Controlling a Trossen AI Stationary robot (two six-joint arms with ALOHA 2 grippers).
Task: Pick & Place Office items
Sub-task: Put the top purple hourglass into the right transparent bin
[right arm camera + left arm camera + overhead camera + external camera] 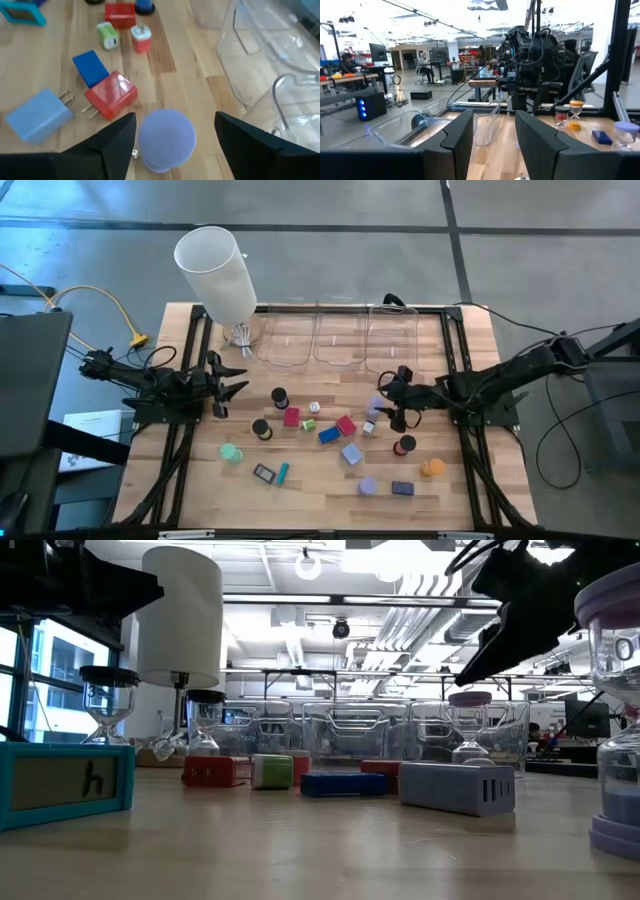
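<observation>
Small colourful office items lie scattered on the wooden table (300,500): red blocks (291,417), a blue block (329,435), black timers (279,397), a green one (232,452), an orange one (432,468) and a teal stick (284,472). My right gripper (175,119) hovers open above a lavender round timer (166,136), one finger on either side and clear of it. That timer stands upright on the table (375,407), right of centre. My left gripper (494,125) waits open at the left edge (235,385), pointing level across the table.
Three clear bins (340,340) stand along the far edge, and a tall white cylinder (215,270) rises at the far left. Next to the lavender timer lie a red plug block (111,94), a blue block (90,67) and a pale blue plug block (37,114).
</observation>
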